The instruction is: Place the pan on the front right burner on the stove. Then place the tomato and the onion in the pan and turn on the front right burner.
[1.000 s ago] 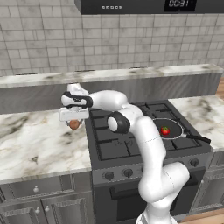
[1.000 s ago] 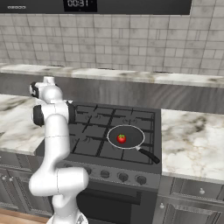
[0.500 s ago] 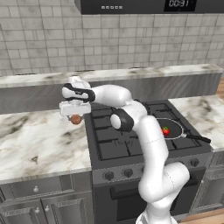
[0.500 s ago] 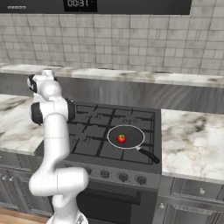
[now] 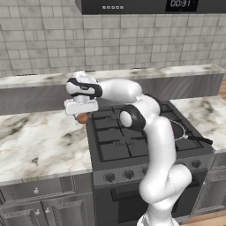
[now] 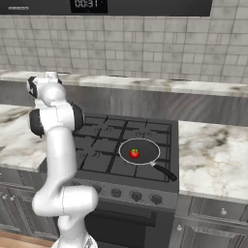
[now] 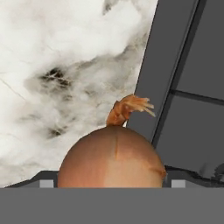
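My gripper point(image 5: 82, 114) is shut on the onion point(image 5: 82, 118), a reddish-brown ball held just above the marble counter point(image 5: 39, 141) by the stove's point(image 5: 115, 143) left edge. In the hand view the onion point(image 7: 111, 157) sits between my finger tips, its dry top pointing away, with the stove's dark edge point(image 7: 175, 65) to the right. The black pan point(image 6: 139, 151) rests on the front right burner, handle toward the front right, and the red tomato point(image 6: 134, 153) lies inside it. From the left base view the pan point(image 5: 180, 131) is partly hidden behind my arm.
A row of dark knobs point(image 6: 116, 192) runs along the stove front. Marble counter point(image 6: 213, 155) flanks the stove on both sides, with a raised ledge point(image 6: 145, 85) and tiled wall behind. A microwave point(image 5: 145, 5) hangs above.
The gripper has risen with the onion, lifting it off the counter and carrying it slightly right toward the stove. The pan and the tomato have not moved.
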